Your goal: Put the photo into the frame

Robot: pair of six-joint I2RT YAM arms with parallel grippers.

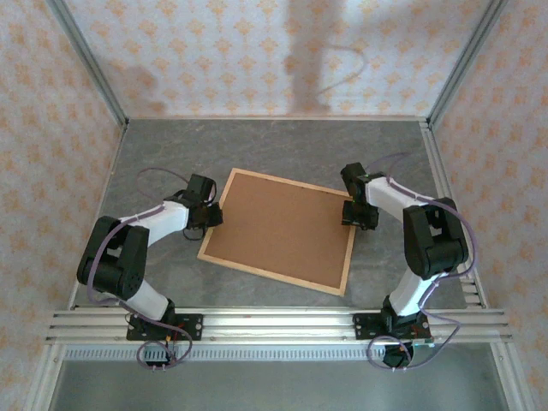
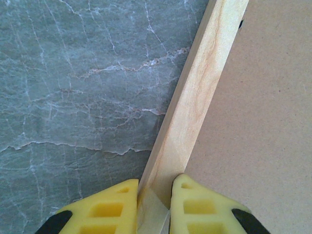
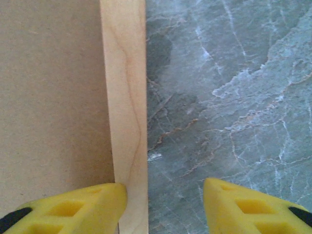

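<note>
- Tabletop: grey marbled surface, walled on three sides. Bare room beyond the frame toward the back wall, and a narrower strip between the frame and the mounting rail at the near edge. I judge the far side the best place to shift or turn anything.
- Frame: lies flat at mid-tabletop between the two arms, turned a little off square, with its light wood strips showing all round. The left and right strips each sit just under a wrist. No corner overhangs the tabletop edge.
- Backing board: plain brown, seated inside the frame and filling the opening up to the wood on every side. In both wrist views its edge meets the strip with no gap I can make out.
- Progress, my judgement: with the board in place the frame looks assembled back-side up. Whether the photo lies beneath the board I cannot tell. If it does, what remains is securing or turning the frame over. If not, the board has to come out first.
- Left fingers: drawn in tight, pinching the left wood strip between them, one pad on the tabletop side and one over the board.
- Right fingers: about half spread, straddling the right strip. The inner pad touches the strip's board-side edge, while the outer pad stands apart over bare tabletop, so there is no grip on this side yet.
- Risk note: lifting on the left grip alone would tilt the frame and could let the board slide.
</note>
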